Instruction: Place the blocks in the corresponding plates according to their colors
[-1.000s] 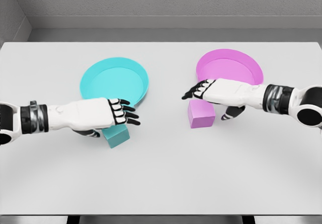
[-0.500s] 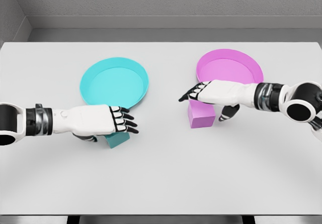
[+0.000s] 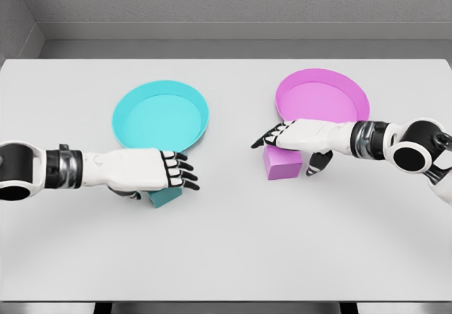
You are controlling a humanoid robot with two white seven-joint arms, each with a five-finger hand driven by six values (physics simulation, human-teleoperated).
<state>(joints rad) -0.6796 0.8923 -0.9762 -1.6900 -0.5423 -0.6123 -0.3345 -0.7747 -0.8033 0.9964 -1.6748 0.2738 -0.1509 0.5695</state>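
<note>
Both hands sit low over their blocks, which reads to me as the grasping step of the task: nothing is lifted yet, and both plates are bare inside. From the head view, the left hand (image 3: 145, 171) lies flat over the cyan block (image 3: 165, 197), fingers stretched forward and loosely spread, thumb tucked under on the near side; only a corner of the block peeks out below the knuckles, so whether the palm actually touches it I can't tell. The cyan plate (image 3: 127, 109) lies just beyond, close by. On the other side, the right hand (image 3: 296, 136) reaches across the top of the pink block (image 3: 284, 164), fingers extended past its far-left edge, thumb hanging down beside its right face (not visibly pinching). The pink plate (image 3: 357, 95) sits right behind, its rim near the block. Neither hand grips anything yet, I'd say. Next, each needs to close around its block, then lift and carry it back over the matching rim.
</note>
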